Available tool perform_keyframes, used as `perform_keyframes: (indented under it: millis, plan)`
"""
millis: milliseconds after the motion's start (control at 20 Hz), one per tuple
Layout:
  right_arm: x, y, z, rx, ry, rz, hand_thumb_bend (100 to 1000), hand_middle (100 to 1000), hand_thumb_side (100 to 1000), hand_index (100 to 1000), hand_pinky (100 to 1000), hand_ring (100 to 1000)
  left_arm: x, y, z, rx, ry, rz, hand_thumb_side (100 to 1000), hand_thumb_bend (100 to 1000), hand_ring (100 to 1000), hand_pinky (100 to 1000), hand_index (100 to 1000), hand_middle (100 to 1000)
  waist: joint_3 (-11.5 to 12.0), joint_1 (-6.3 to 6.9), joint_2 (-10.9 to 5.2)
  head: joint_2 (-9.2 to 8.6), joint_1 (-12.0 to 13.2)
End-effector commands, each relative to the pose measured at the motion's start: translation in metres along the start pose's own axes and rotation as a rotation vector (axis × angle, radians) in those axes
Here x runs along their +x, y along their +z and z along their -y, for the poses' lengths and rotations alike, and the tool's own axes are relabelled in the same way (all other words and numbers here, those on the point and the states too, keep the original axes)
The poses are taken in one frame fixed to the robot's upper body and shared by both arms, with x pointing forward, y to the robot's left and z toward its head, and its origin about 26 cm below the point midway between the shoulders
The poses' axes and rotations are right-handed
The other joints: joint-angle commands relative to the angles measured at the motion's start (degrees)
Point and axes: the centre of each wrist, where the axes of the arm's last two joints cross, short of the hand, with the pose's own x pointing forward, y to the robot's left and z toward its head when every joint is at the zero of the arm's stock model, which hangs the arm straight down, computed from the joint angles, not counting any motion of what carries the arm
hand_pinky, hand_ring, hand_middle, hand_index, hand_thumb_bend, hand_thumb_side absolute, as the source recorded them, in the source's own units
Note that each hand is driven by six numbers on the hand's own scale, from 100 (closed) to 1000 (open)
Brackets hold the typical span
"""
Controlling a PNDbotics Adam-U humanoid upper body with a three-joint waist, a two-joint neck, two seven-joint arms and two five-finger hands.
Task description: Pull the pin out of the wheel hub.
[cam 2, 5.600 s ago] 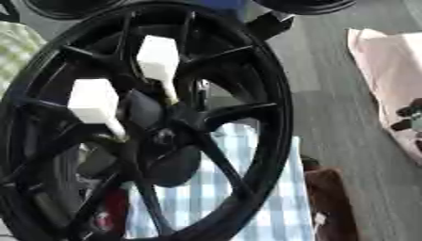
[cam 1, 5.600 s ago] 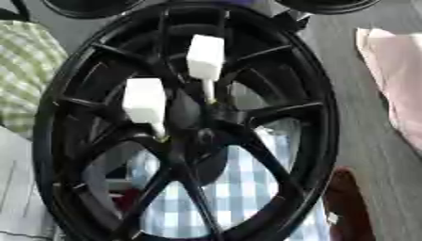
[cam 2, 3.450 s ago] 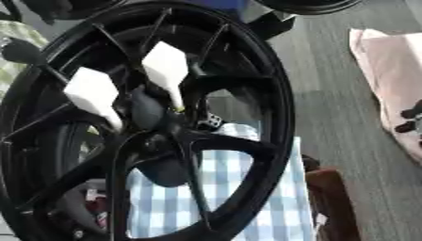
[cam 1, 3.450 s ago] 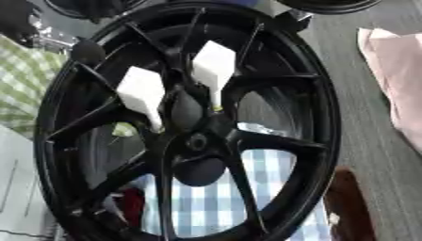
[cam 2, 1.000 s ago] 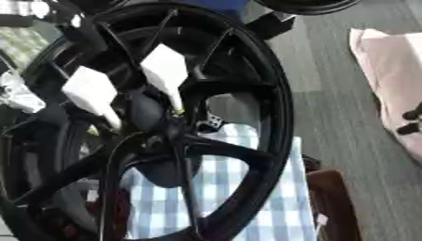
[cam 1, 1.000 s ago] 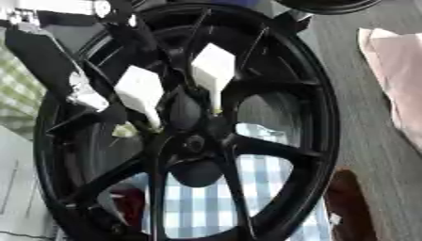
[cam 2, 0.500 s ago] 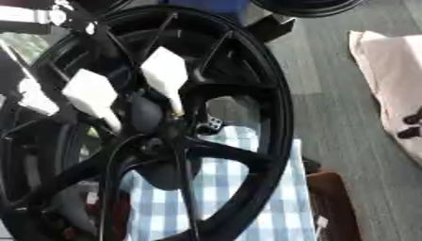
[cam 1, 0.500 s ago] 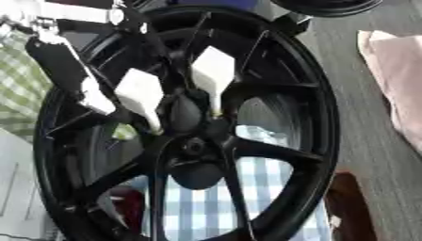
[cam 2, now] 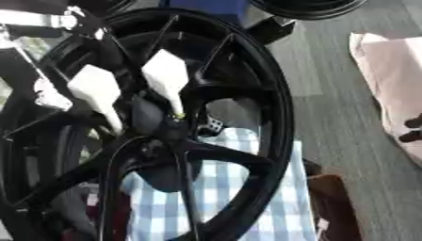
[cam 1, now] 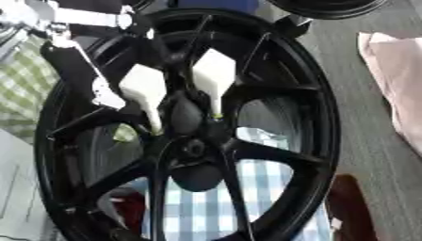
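So the black wheel hub [cam 1: 190, 136] fills pretty much the whole view, lying flat, face up, with the spokes fanning out from the middle. Two white pins are stuck in it just above the centre: the left pin [cam 1: 147, 94] and the right pin [cam 1: 214, 77], side by side, both wide at the top and tapering down toward the centre of the hub.

The left robot hand [cam 1: 86, 77] comes in from the upper left, black with silver bits at the top. Its long dark fingers run down across the rim and the tip area sits right beside the left pin, but I honestly can't tell if the fingers are curled round it, lying straight against it or not quite touching it. The right robot hand is just peeking in at the far right edge.

Behind the spokes there's a blue-and-white checked cloth [cam 1: 272, 183], a green checked cloth [cam 1: 25, 99] off to the left, and something pinkish [cam 1: 395, 80] lying on the grey floor [cam 2: 329, 80] at the right.
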Motion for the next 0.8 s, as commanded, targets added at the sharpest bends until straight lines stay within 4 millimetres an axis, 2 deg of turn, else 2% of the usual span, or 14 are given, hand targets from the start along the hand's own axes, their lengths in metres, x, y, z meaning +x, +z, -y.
perform_keyframes:
  millis: [50,200,300,550,800]
  plan:
    - [0.006,-0.001,0.003,-0.006,0.011,0.019,100,572,686,562,773,544,0.001,0.008,-0.010,0.017,0.002,0.008,100,309,548,759,594,485,-0.1,0.53,-6.10,-0.65,0.1]
    - [0.006,-0.001,0.004,-0.014,0.013,0.015,100,572,687,562,773,544,0.000,0.011,-0.010,0.001,0.027,0.021,100,210,485,731,473,368,-0.1,0.57,-6.09,-0.59,0.1]
    - [0.006,-0.001,0.004,-0.016,0.013,0.014,100,572,686,562,773,544,0.001,0.013,-0.011,-0.008,0.035,0.028,100,196,466,719,433,329,0.0,0.58,-6.12,-0.51,0.1]
    - [0.006,-0.002,0.004,-0.022,0.014,0.014,100,571,685,562,772,543,0.005,0.026,-0.014,-0.004,0.026,0.038,100,232,416,681,304,236,0.1,0.53,-6.20,-0.36,0.1]
    - [0.006,-0.002,0.005,-0.025,0.013,0.013,100,571,684,562,772,543,0.008,0.042,-0.020,0.112,0.019,0.031,100,258,379,660,261,195,0.1,0.32,-6.31,-0.37,0.0]
